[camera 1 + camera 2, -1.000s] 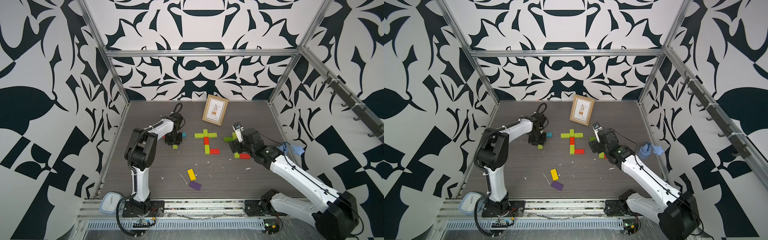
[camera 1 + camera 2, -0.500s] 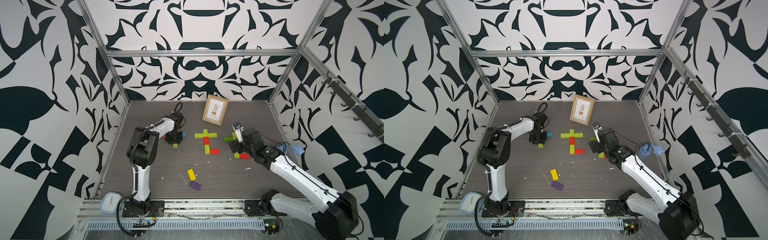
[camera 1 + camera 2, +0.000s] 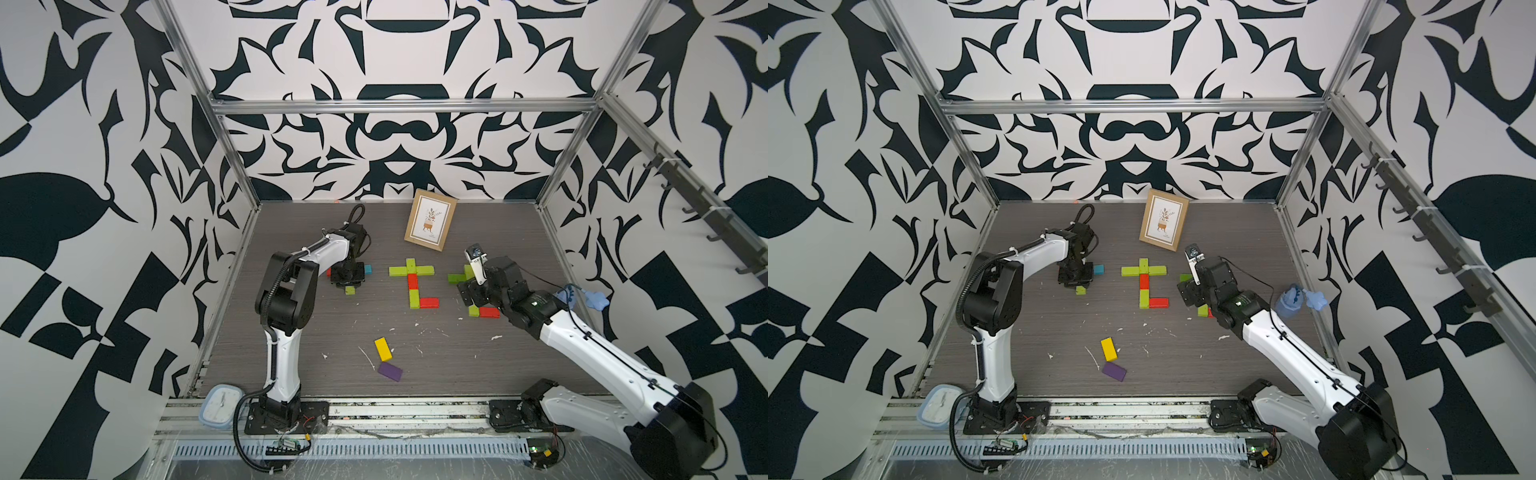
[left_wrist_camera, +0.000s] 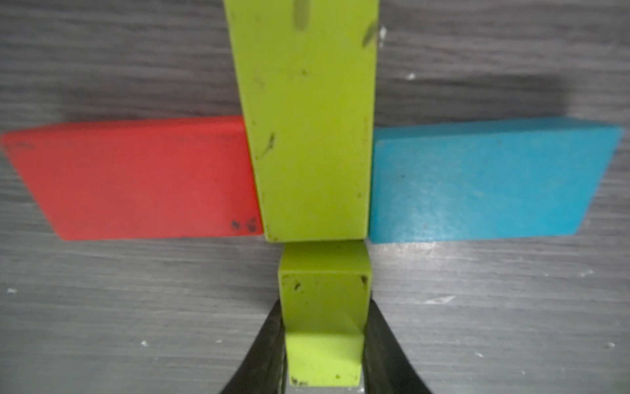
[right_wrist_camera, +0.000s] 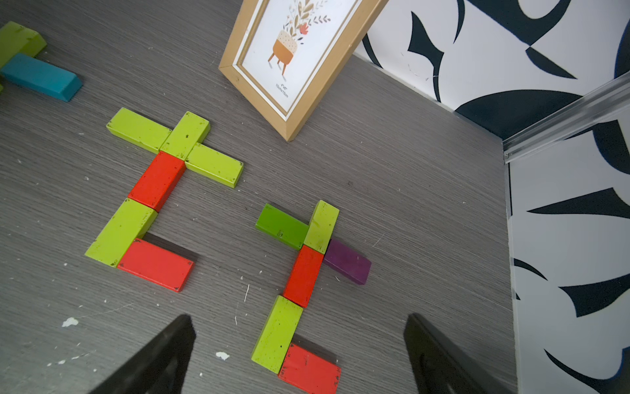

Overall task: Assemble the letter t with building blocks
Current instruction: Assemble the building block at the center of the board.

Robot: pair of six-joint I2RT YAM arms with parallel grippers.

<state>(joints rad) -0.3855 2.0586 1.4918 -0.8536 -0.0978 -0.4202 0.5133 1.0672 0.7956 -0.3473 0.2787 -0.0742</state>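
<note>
- My left claw (image 4: 324, 307) is clenched on a lime block (image 4: 324, 358), pinched across its narrow sides.
- Its far end sits just beside the end of the top piece (image 4: 303, 119), in line with it. I cannot tell whether it rests flat yet.
- The top piece has a red block (image 4: 136, 177) touching one side and a blue block (image 4: 477, 184) touching the other, so this t has its bar.
- Left to do here, I judge: set this stem piece down and let go, then probably lengthen the stem and add a foot like the neighbours have.
- The middle t (image 3: 412, 282) looks finished, with a lime bar, a red and lime stem and a red foot.
- The right t (image 5: 303, 273) looks finished too. My right claw (image 5: 300, 320) hangs released above its lower end, holding nothing.
- A yellow block (image 3: 383, 349) and a purple block (image 3: 390, 371) lie loose near the front, well apart from the letters, free to use.
</note>
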